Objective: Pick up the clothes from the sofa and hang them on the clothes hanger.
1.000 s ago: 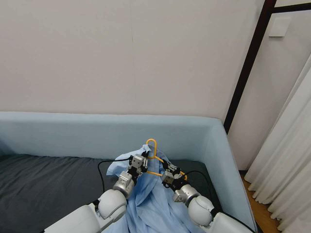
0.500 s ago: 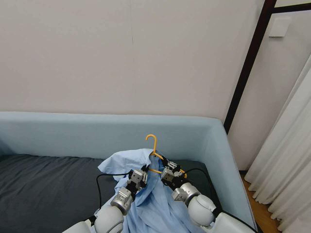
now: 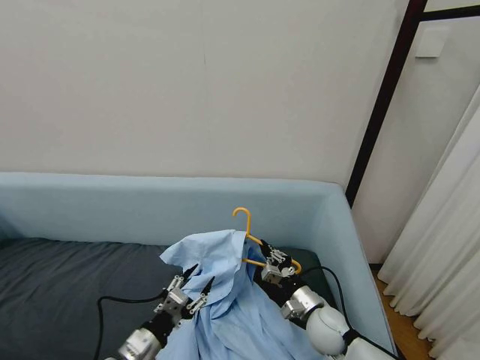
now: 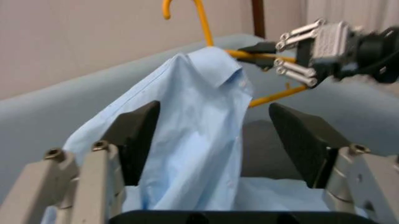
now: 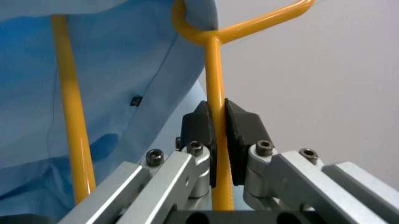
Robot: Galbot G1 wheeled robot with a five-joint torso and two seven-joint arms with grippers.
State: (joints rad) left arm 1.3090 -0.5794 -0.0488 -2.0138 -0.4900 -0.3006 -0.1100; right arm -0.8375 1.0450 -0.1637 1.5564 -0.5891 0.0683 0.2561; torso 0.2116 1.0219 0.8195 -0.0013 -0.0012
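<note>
A light blue shirt hangs draped over an orange hanger, above the sofa's right end. My right gripper is shut on the hanger's sloping arm just right of the shirt; in the right wrist view its pads pinch the orange bar. My left gripper stands open just in front of the shirt's lower left. From the left wrist, its fingers spread wide apart with the shirt hanging beyond them, untouched, and the right gripper is farther off on the hanger.
The sofa has a pale blue backrest and a dark grey seat. A plain wall rises behind. A dark door frame and white curtains stand to the right of the sofa arm.
My left gripper has let go of the shirt, opened, and drawn back and to the left. My right gripper has carried the hanger and shirt slightly right and up.
</note>
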